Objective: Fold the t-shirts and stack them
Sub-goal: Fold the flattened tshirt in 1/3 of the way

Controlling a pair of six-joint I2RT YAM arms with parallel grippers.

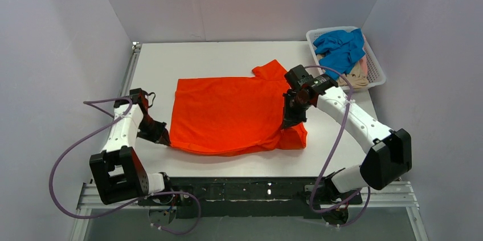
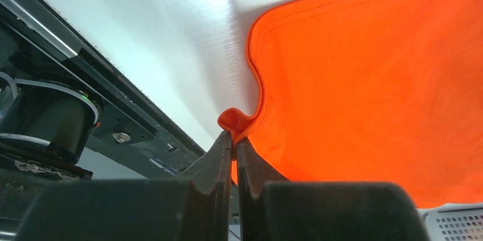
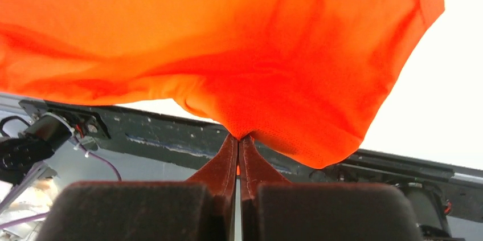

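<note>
Now, the orange-red t-shirt [image 1: 228, 113] lies spread mid-tabletop [image 1: 228, 58], with the left gripper [image 2: 234, 140] clamped on its 8 o'clock corner and the right gripper [image 3: 238, 139] pinching the 4 o'clock hem. Thin bites, both: pull unevenly through the fold and a corner could slip free, bunching the cloth.

No text, label, brand, number or sign readable in any view. Orange t-shirt [image 1: 228, 113], table centre: plain cloth, no print or tag legible. White basket [image 1: 374, 64], 2 o'clock: no marking legible. Arm casings and the dark rail at 6 o'clock: any marks too small to read.
</note>
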